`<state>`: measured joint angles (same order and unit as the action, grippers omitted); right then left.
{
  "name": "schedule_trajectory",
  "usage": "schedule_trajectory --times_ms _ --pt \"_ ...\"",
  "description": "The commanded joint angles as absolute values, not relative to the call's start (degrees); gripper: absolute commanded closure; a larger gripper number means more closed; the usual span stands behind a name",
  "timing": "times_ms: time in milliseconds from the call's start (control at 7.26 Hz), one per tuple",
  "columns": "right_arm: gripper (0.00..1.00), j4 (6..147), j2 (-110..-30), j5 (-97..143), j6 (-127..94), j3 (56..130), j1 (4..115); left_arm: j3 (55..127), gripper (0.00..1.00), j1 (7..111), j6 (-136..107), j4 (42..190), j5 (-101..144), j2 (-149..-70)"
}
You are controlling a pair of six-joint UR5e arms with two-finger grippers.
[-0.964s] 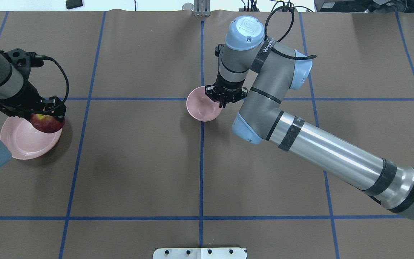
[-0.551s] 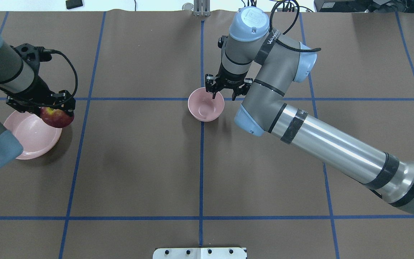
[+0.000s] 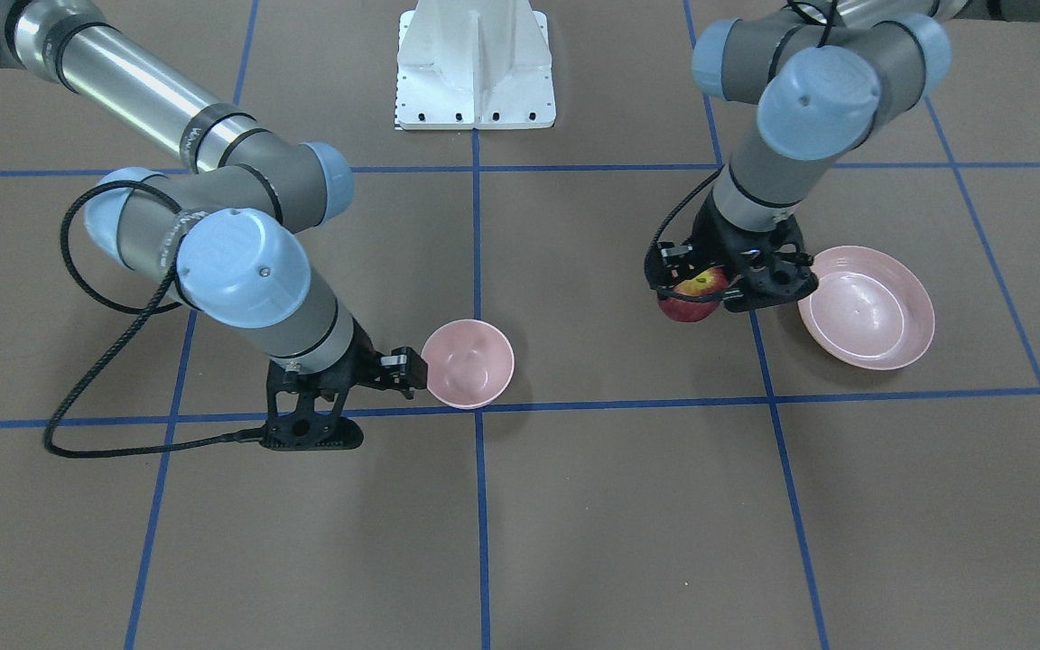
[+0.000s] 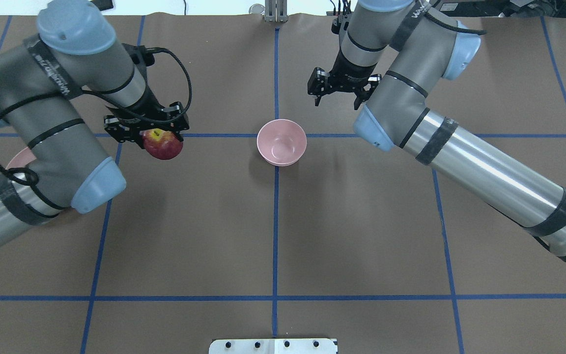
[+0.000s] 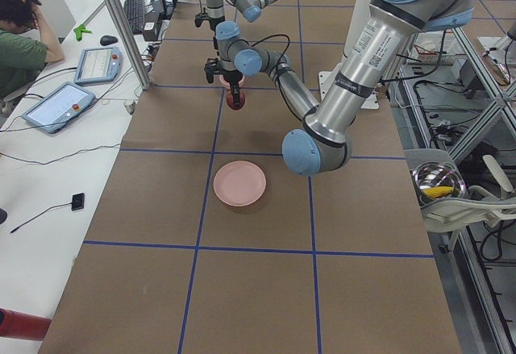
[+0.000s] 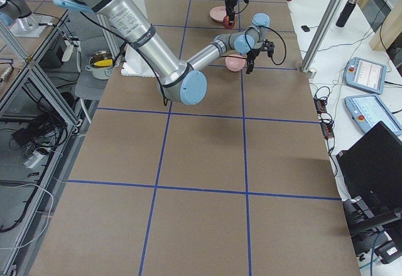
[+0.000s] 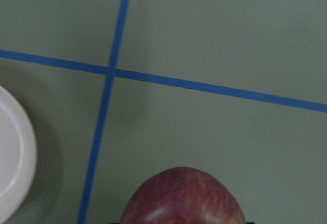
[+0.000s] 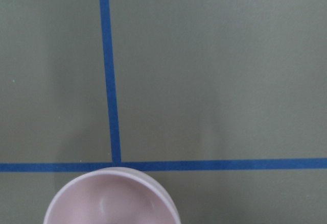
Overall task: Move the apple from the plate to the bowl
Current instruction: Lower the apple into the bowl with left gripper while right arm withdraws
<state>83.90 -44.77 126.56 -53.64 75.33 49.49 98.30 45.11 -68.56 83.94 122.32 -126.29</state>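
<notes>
The dark red apple (image 4: 163,145) hangs in my left gripper (image 4: 153,132), which is shut on it above bare table, between the plate and the bowl. It also shows in the front view (image 3: 694,296) and in the left wrist view (image 7: 181,198). The wide pink plate (image 3: 868,307) lies empty behind it; overhead only a sliver (image 4: 16,157) shows past my left arm. The small pink bowl (image 4: 281,142) stands empty at the table's middle. My right gripper (image 4: 337,98) is open and empty, raised beyond the bowl's far right side.
Blue tape lines (image 4: 275,221) divide the brown table into squares. The white robot base plate (image 4: 273,345) sits at the near edge. My right arm's long forearm (image 4: 484,172) crosses the right half. An operator and tablets (image 5: 60,104) are beside the table.
My left gripper has carried the apple off the plate and to the right toward the bowl. My right gripper has opened, left the bowl's rim and moved up and away.
</notes>
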Motion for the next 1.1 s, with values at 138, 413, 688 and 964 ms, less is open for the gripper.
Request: schedule_trajectory --times_ms 138,413,688,964 --pt "0.0 95.6 -52.7 126.8 -36.9 81.5 56.1 86.5 1.0 41.4 -76.7 84.5 121.8 -140.8" --pt "0.0 96.4 -58.5 126.9 -29.6 84.5 60.3 80.9 1.0 41.0 -78.7 84.6 121.7 -146.0" --pt "0.0 96.5 -62.0 127.0 -21.7 84.5 64.6 74.7 1.0 38.4 -81.1 87.9 118.1 -149.7" --pt "0.0 96.4 -63.9 127.0 -18.6 84.5 66.5 67.8 1.0 38.1 -81.8 93.1 117.9 -152.3"
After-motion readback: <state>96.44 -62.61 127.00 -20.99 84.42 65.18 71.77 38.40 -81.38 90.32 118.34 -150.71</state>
